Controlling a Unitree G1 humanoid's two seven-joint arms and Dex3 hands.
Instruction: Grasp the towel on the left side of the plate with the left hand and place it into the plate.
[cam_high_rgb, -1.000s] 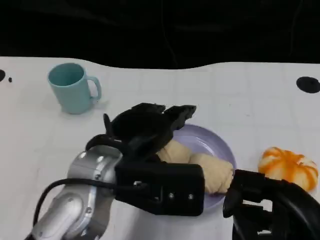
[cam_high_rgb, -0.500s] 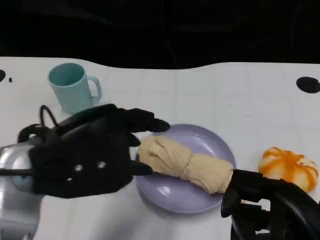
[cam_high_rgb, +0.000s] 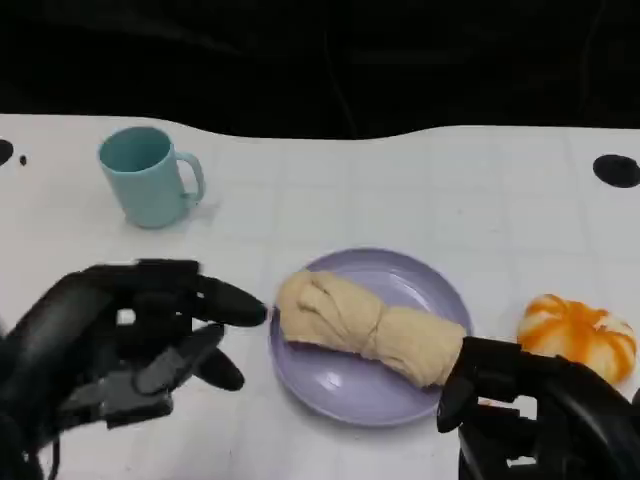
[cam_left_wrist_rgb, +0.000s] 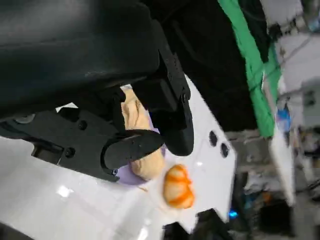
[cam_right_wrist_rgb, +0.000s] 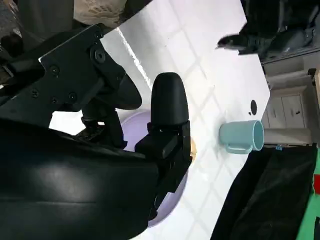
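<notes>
Nearest, at the lower left of the head view, the left hand (cam_high_rgb: 120, 345) hovers over the white tabletop (cam_high_rgb: 420, 190) with its fingers spread and nothing in them, its fingertips just short of the plate's left rim. At the lower right, the right hand (cam_high_rgb: 530, 410) hovers well above the table beside the plate; its fingers look loosely curled, and whether they are apart or pressed together cannot be told.

Between the hands, a little farther on, lies the lavender plate (cam_high_rgb: 400, 385). The beige towel (cam_high_rgb: 365, 325), twisted into a roll, rests inside it, running from the plate's left edge across to the right, where its end touches the rim near the right hand. The left wrist view shows the towel (cam_left_wrist_rgb: 145, 165) on the plate beyond the fingers.

Right of the plate, apart from it, sits an orange pumpkin (cam_high_rgb: 578, 335).

Farthest, at the upper left, a teal mug (cam_high_rgb: 147, 176) stands upright, its handle turned right; what is inside cannot be seen.
</notes>
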